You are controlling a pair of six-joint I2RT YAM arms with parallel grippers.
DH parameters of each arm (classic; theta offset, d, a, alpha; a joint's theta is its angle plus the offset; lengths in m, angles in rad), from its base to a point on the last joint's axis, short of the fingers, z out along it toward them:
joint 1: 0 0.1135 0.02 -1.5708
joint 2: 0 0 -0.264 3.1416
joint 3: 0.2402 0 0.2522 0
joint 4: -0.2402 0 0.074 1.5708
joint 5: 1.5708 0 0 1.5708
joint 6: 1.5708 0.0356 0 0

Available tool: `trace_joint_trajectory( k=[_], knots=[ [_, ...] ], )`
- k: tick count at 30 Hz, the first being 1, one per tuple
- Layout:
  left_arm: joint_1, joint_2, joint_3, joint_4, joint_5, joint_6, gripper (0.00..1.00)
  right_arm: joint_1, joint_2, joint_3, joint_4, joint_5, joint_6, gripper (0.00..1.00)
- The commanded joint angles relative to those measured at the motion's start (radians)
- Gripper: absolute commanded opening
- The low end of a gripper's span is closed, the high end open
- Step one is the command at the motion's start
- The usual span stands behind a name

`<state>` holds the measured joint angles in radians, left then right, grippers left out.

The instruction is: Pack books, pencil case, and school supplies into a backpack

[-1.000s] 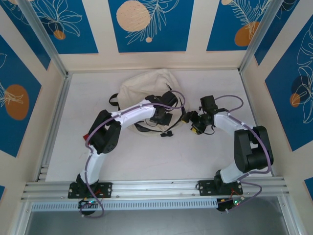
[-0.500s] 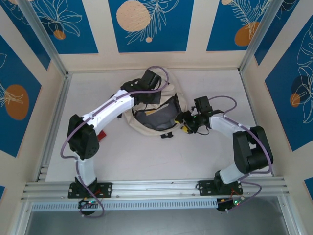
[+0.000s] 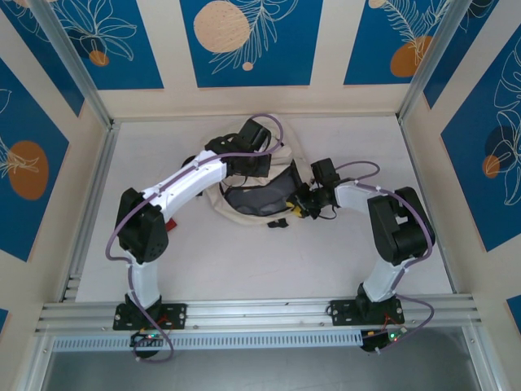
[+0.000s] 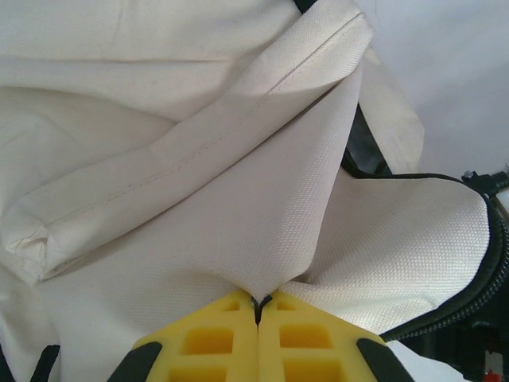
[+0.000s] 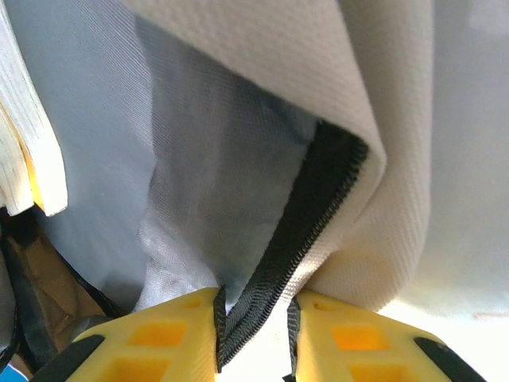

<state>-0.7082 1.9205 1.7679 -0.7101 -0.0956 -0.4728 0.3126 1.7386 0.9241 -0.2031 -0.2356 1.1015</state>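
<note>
Top view: the cream-beige canvas backpack with black straps [image 3: 238, 213] is lying mid-bench on the white bench [image 3: 342, 261], mouth gaping and showing the dark grey lining [image 3: 259, 195]. Both wrists are covering its far and right edges, so the fingers are hard to make out from above.

Left wrist view: the yellow left fingers [image 4: 208, 344] are pressing together, pinching a raised fold of the backpack's canvas right at their tips. The black zipper [image 4: 477, 298] is getting cut off at the right.

Right wrist view: the yellow right fingers [image 5: 171, 338] are sitting either side of the backpack's zipper rim, with the tape filling the narrow gap. Can't tell whether they are clamping it.

Inside, at the left, the pale page edges of a book [image 5: 30, 135] are getting cropped by the frame. Cover unreadable.
</note>
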Motion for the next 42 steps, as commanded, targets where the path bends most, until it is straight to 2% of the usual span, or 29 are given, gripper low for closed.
trace_joint_trajectory(
  k=[1, 6, 10, 17, 23, 28, 29, 33, 34, 35, 36, 39, 42],
  knots=[
    [-0.003, 0.014, -0.008, 0.036, 0.029, -0.015, 0.0, 0.003, 0.025, 0.028, 0.009, 0.025, 0.002, 0.25],
    [-0.002, 0.012, -0.017, 0.037, 0.028, -0.012, 0.0, 0.004, -0.002, 0.025, 0.044, 0.041, -0.01, 0.08],
    [-0.001, 0.02, -0.023, 0.041, 0.029, -0.011, 0.0, 0.004, -0.079, 0.027, 0.012, 0.028, -0.034, 0.0],
    [0.004, 0.045, -0.022, 0.087, 0.032, -0.023, 0.0, 0.018, -0.265, 0.036, -0.151, -0.07, -0.085, 0.0],
    [0.004, 0.088, -0.027, 0.143, 0.041, -0.026, 0.0, 0.014, -0.353, 0.01, -0.143, -0.158, -0.078, 0.0],
    [0.004, 0.109, -0.105, 0.197, 0.1, -0.013, 0.0, -0.01, -0.37, 0.027, -0.173, -0.122, -0.084, 0.0],
    [0.004, 0.106, -0.131, 0.206, 0.119, -0.015, 0.05, -0.018, -0.37, 0.026, -0.179, -0.118, -0.083, 0.0],
    [0.005, 0.059, -0.217, 0.227, 0.192, -0.013, 0.4, -0.026, -0.368, 0.003, -0.228, -0.078, -0.091, 0.0],
    [0.009, 0.046, -0.225, 0.226, 0.207, -0.013, 0.45, -0.027, -0.37, -0.001, -0.241, -0.065, -0.093, 0.0],
    [0.016, 0.027, -0.232, 0.223, 0.224, -0.014, 0.49, -0.026, -0.373, -0.002, -0.258, -0.048, -0.099, 0.03],
    [0.029, 0.008, -0.239, 0.221, 0.236, -0.023, 0.53, -0.025, -0.378, 0.0, -0.274, -0.029, -0.11, 0.11],
    [0.078, -0.069, -0.271, 0.228, 0.268, -0.045, 0.62, -0.005, -0.394, 0.032, -0.333, 0.041, -0.155, 0.43],
    [0.129, -0.144, -0.312, 0.217, 0.256, -0.063, 0.67, 0.044, -0.39, 0.1, -0.4, 0.136, -0.214, 0.55]
  ],
)
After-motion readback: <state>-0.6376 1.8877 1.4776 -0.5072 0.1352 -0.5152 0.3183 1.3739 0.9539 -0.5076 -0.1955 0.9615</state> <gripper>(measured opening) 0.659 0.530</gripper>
